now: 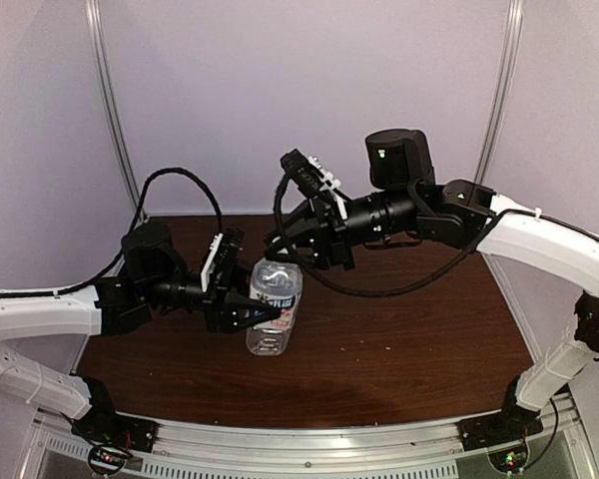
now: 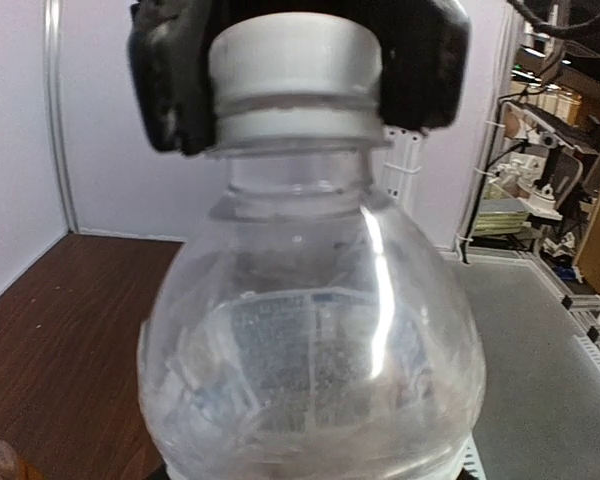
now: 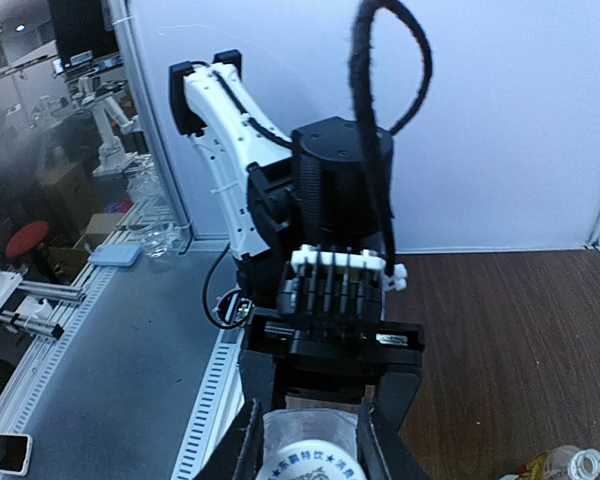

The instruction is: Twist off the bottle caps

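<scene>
The left claw (image 1: 268, 317) clamps the clear bottle (image 1: 277, 284) upright above the counter (image 1: 399, 349); the right claw (image 1: 285, 254) pinches its white cap (image 2: 295, 85). If the left grip slips, the bottle may spin with the cap instead of unscrewing.

cap (image 2: 295, 75) on bottle (image 2: 310, 340), above mid table (image 1: 409, 344)

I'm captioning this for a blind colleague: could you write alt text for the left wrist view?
A clear bottle fills the frame close up, its white cap gripped on both sides by the black right claw. Behind it are a brown table and a pale wall.
</scene>
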Robot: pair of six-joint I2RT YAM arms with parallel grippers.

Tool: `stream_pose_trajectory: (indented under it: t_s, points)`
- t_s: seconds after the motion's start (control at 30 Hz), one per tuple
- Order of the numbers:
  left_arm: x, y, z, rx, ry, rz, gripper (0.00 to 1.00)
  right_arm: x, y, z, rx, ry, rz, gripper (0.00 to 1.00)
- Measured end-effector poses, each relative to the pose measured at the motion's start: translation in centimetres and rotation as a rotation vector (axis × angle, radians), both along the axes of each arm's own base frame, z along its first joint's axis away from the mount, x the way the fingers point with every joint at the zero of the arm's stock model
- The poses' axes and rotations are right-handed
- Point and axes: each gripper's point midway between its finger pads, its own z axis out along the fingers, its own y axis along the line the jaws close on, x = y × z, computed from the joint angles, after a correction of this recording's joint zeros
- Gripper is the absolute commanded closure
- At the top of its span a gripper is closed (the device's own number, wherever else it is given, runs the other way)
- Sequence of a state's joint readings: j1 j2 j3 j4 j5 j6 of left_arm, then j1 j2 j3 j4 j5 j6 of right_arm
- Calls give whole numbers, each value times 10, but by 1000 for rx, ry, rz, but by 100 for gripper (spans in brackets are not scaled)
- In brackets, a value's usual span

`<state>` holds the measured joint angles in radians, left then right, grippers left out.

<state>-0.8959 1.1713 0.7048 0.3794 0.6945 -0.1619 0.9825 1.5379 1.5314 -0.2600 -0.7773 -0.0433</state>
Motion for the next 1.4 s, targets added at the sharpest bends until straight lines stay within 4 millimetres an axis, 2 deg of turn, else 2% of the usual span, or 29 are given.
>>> stream_pose_trajectory:
  t_s: [0.13,0.23,0.43,0.6,0.8,0.9,1.0,1.07,1.3,1.4]
  points:
    - [-20,1,10,-40,0,-117,66,-23,2,10,5,-65,153,89]
    - [-25,2,10,-41,4,-141,66,-28,2,9,6,-76,197,73]
    - [-26,2,7,-30,8,-144,66,-22,1,6,-5,-62,149,39]
    - [-20,4,10,-31,-23,-90,66,-9,-10,9,-9,-26,28,27]
    - [1,4,12,-25,-51,41,66,13,-25,38,44,41,-189,22]
    - [13,5,10,-15,-53,110,66,24,-27,47,73,84,-298,21]
    - [23,6,8,-6,-51,171,66,33,-22,42,70,126,-385,21]
    - [30,6,7,-1,-49,207,66,40,-15,31,50,146,-440,23]
    - [41,8,7,6,-47,270,66,51,1,1,-23,174,-515,41]
    - [44,9,5,15,-43,289,66,52,1,-1,-28,176,-524,46]
